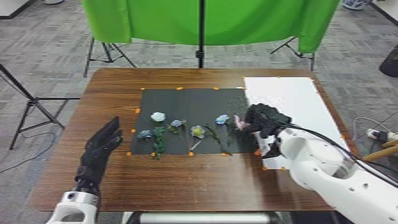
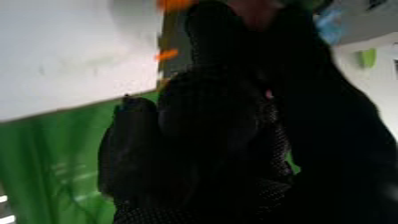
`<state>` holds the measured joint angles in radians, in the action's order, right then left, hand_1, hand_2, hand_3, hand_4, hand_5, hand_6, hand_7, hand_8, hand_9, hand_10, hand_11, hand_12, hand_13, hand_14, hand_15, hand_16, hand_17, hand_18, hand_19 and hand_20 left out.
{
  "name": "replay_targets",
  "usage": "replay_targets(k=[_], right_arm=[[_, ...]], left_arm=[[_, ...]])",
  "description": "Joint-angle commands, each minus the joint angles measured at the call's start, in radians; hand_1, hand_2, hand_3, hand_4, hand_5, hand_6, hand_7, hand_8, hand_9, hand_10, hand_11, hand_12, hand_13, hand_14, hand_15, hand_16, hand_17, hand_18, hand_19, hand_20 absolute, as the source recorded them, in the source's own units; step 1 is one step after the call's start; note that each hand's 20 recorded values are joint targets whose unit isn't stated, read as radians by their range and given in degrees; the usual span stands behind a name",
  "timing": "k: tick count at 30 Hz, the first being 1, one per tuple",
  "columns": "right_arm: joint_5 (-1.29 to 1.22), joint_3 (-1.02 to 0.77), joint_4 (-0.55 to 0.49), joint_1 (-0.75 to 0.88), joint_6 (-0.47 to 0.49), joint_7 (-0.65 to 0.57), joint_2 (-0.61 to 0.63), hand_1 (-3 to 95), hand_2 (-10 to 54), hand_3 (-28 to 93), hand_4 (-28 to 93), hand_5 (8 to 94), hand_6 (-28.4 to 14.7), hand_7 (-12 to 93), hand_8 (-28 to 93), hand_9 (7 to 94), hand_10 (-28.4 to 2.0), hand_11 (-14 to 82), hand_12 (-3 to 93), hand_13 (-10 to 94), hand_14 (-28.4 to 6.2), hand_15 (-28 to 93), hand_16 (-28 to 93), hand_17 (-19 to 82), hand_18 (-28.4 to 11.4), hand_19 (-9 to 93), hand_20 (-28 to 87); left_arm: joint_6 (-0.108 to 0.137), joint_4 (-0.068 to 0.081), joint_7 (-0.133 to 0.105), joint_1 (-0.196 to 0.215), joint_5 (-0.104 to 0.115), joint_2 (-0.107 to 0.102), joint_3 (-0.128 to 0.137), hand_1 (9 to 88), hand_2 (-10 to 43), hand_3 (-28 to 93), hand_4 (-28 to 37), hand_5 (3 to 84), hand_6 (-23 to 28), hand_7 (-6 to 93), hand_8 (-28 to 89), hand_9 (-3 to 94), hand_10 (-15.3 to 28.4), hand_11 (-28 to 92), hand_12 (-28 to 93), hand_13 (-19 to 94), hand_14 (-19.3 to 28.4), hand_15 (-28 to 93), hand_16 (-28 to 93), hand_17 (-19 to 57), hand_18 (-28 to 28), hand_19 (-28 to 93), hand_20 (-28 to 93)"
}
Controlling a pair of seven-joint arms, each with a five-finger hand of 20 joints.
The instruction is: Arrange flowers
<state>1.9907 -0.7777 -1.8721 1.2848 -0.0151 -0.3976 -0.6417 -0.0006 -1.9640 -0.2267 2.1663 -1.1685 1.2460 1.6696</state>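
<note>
Holds a pink flower (image 1: 240,122) pinched between finger and thumb of the right hand (image 1: 265,119), at two o'clock on the brown bench (image 1: 178,187), by the seam where a dark mat (image 1: 194,100) meets a white sheet (image 1: 289,95). In the right wrist view, grips the pink at the fingertips. Has the left hand (image 1: 104,140) at nine o'clock, fingers straight and pointing toward twelve, well apart from the right.

Taking the mat as the dial, has a white flower (image 1: 158,116) at nine, a small blue flower (image 1: 145,134) at eight and a leafy green sprig (image 1: 159,142) between seven and eight. Nearer the centre, has a bluish flower (image 1: 177,123) toward nine and a yellow-green flower (image 1: 197,131) toward six. At three, has a light blue flower (image 1: 222,119), between the yellow-green one and the pink. Beyond the bench at twelve, has a green cloth (image 1: 151,22) hanging.
</note>
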Motion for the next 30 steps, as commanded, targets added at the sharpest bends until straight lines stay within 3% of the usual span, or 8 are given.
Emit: replay_targets(k=[1, 9, 13, 17, 18, 19, 21, 30], right_arm=[[-0.007, -0.028, -0.044, 0.033, 0.079, 0.004, 0.019, 44.9, -9.5, 62, -21, 65.7, -0.6, 18, -8, 75.5, -12.9, 18.6, 19.7, 92, -2.0, 53, 33, 66, -7.6, 93, 46], [0.033, -0.262, -0.169, 0.181, 0.242, -0.071, 0.020, 34.0, -9.5, 58, -24, 53.7, -3.8, 9, -6, 67.9, -16.3, 14.2, 19.5, 90, -3.8, 51, 32, 65, -7.7, 93, 43], [-0.097, -0.514, -0.208, 0.413, -0.068, -0.041, -0.074, 21.9, -9.5, 56, -16, 51.6, -5.0, 6, -4, 64.8, -19.0, 11.2, 20.1, 85, -7.8, 44, 30, 60, -10.4, 86, 36], [-0.574, -0.674, -0.187, 0.585, -0.311, 0.318, -0.231, 19.0, -4.0, 63, -16, 53.2, -5.0, 9, -5, 56.2, -19.1, 8.8, 18.9, 57, -16.8, 25, 25, 32, -17.4, 55, 33], [-0.694, -0.689, -0.188, 0.615, -0.347, 0.396, -0.271, 18.6, -3.4, 66, -16, 53.3, -4.2, 11, -6, 52.2, -18.1, 7.0, 17.3, 46, -16.6, 16, 24, 23, -15.9, 32, 30], [-0.817, -0.707, -0.177, 0.639, -0.315, 0.489, -0.308, 17.9, -3.3, 68, -16, 52.4, -3.4, 11, -6, 49.4, -17.1, 6.1, 16.4, 41, -16.1, 12, 22, 20, -14.8, 19, 27], [-1.046, -0.742, -0.164, 0.688, -0.227, 0.626, -0.385, 13.6, -2.1, 72, -17, 47.0, -1.9, 10, -7, 44.5, -15.1, 4.8, 14.3, 31, -13.1, 7, 16, 17, -13.7, 5, 24], [-0.902, -0.736, -0.212, 0.874, -0.298, 0.804, -0.528, -0.3, -1.7, 80, -21, 27.0, 2.4, 9, -8, 32.6, -9.6, 1.9, 8.8, 21, -6.0, 5, 2, 11, -10.3, 0, 18]], left_arm=[[-0.011, 0.011, 0.012, 0.013, -0.005, 0.022, -0.012, 34.8, -9.5, 59, -15.0, 31.3, 3.2, 4.7, -4, 26.0, 8.2, 2, 17, 23, 12.2, 5, 5, 1.5, 10.3, 1, 18], [-0.013, 0.010, 0.013, 0.015, -0.007, 0.022, -0.012, 34.7, -9.5, 59, -15.1, 31.2, 3.2, 4.6, -4, 26.0, 8.2, 2, 17, 23, 12.2, 5, 5, 1.4, 10.3, 1, 17], [-0.016, 0.008, 0.013, 0.017, -0.008, 0.022, -0.012, 34.7, -9.5, 59, -15.2, 31.2, 3.1, 4.8, -4, 26.0, 8.0, 2, 17, 23, 12.1, 5, 5, 1.4, 10.4, 1, 17], [-0.026, 0.000, 0.014, 0.021, -0.019, 0.023, -0.011, 34.7, -9.5, 59, -15.1, 31.3, 3.1, 5.1, -4, 26.1, 8.1, 2, 17, 23, 12.2, 5, 5, 1.4, 10.3, 1, 17], [-0.024, 0.002, 0.003, 0.015, -0.024, 0.021, -0.017, 34.7, -9.5, 59, -15.2, 31.8, 3.2, 5.2, -4, 26.7, 8.2, 3, 17, 23, 12.1, 5, 5, 1.4, 10.3, 1, 17], [0.020, 0.002, -0.035, 0.015, -0.027, 0.016, -0.035, 34.7, -9.5, 59, -15.2, 32.6, 3.4, 5.3, -4, 27.8, 8.7, 3, 18, 23, 12.3, 5, 5, 1.4, 10.3, 1, 17], [0.052, -0.002, -0.064, 0.007, -0.025, 0.015, -0.048, 34.8, -9.5, 59, -15.2, 36.4, 4.0, 6.3, -4, 31.8, 9.4, 6, 17, 25, 12.7, 5, 5, 1.8, 10.5, 1, 17], [0.011, -0.035, -0.073, 0.001, -0.024, 0.017, -0.048, 34.4, -9.5, 61, -16.1, 39.6, 3.2, 8.5, -5, 35.9, 10.2, 10, 14, 28, 12.8, 7, 4, 2.6, 10.5, 1, 18]])
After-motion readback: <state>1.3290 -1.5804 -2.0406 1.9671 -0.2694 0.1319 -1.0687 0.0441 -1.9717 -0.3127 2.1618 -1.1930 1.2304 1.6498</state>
